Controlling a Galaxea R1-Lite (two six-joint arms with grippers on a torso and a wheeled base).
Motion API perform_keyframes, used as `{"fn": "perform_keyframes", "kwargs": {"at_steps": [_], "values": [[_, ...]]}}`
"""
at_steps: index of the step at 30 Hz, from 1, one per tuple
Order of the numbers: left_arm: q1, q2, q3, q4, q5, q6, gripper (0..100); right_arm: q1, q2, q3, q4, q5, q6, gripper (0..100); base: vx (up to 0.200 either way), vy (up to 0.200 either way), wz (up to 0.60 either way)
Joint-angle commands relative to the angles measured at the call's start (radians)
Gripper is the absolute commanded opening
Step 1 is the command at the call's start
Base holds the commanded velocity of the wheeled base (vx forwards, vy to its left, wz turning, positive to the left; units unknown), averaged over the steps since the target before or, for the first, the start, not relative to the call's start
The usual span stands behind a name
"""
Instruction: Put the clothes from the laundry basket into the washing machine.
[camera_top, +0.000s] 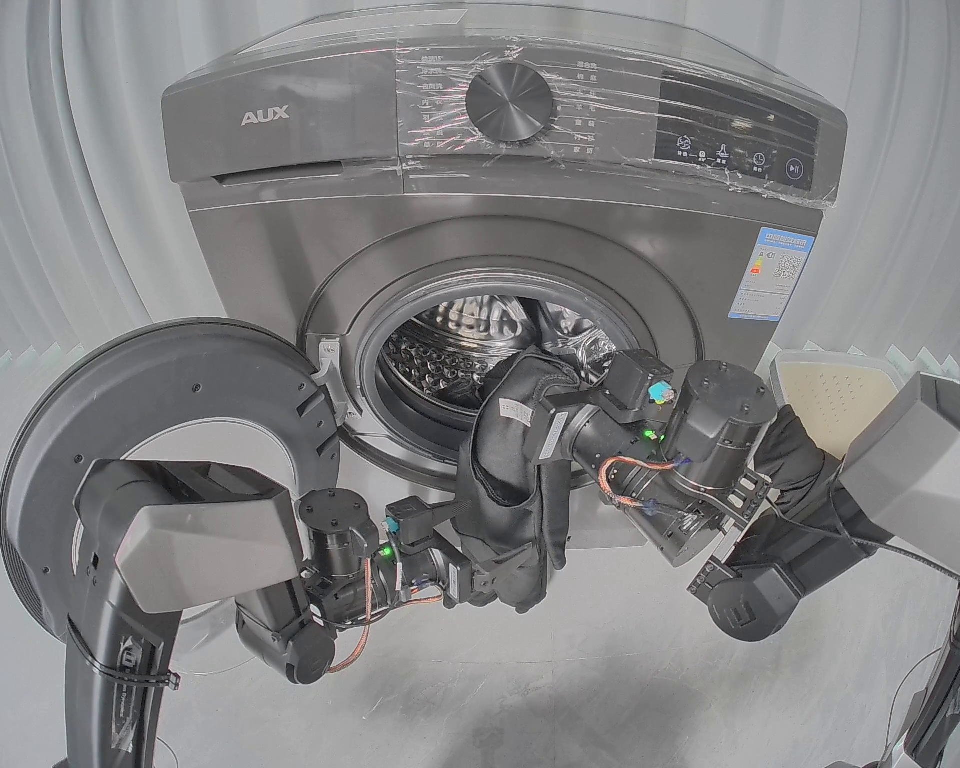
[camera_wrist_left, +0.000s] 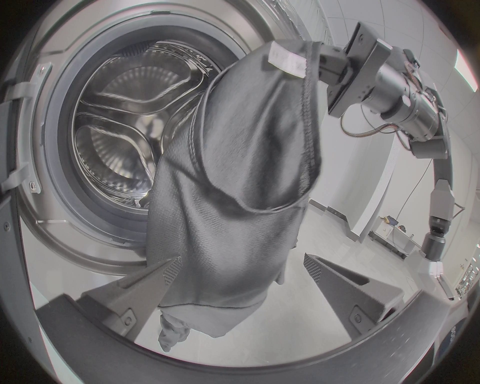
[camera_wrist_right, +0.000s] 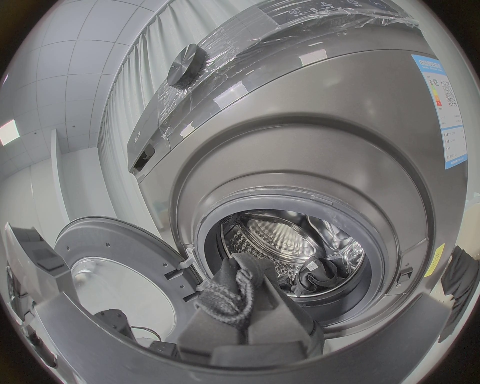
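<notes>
A dark grey garment (camera_top: 515, 470) hangs in front of the washing machine's open drum (camera_top: 450, 345). My right gripper (camera_top: 545, 405) is shut on its upper end at the drum's mouth; the cloth drapes over the fingers (camera_wrist_right: 280, 320). My left gripper (camera_top: 488, 582) sits low by the garment's lower hem, open, its fingers (camera_wrist_left: 345, 285) spread wide with the garment (camera_wrist_left: 235, 200) hanging just ahead of them. Another dark piece (camera_wrist_right: 320, 275) lies inside the drum. The white laundry basket (camera_top: 840, 395) stands at the right with dark cloth (camera_top: 800, 455) over its edge.
The round machine door (camera_top: 170, 400) is swung fully open to the left, close to my left arm. Grey bare floor (camera_top: 600, 650) lies in front of the machine. Pleated curtains hang behind it.
</notes>
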Motion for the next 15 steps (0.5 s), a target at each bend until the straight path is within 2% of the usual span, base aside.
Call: {"fn": "perform_keyframes", "kwargs": {"at_steps": [1,8,15], "values": [[-0.003,0.082,-0.070,-0.001,0.019,-0.002,100,0.003,-0.001,-0.004,-0.006,0.000,0.000,0,0.000,0.000,0.00],[-0.006,0.105,-0.110,-0.001,0.022,-0.011,100,0.006,0.001,-0.003,-0.009,0.000,0.002,0,0.000,0.000,0.00],[-0.016,0.111,-0.116,-0.001,0.020,-0.005,100,0.006,0.008,-0.004,-0.011,0.000,0.002,0,0.000,0.000,0.00]]}}
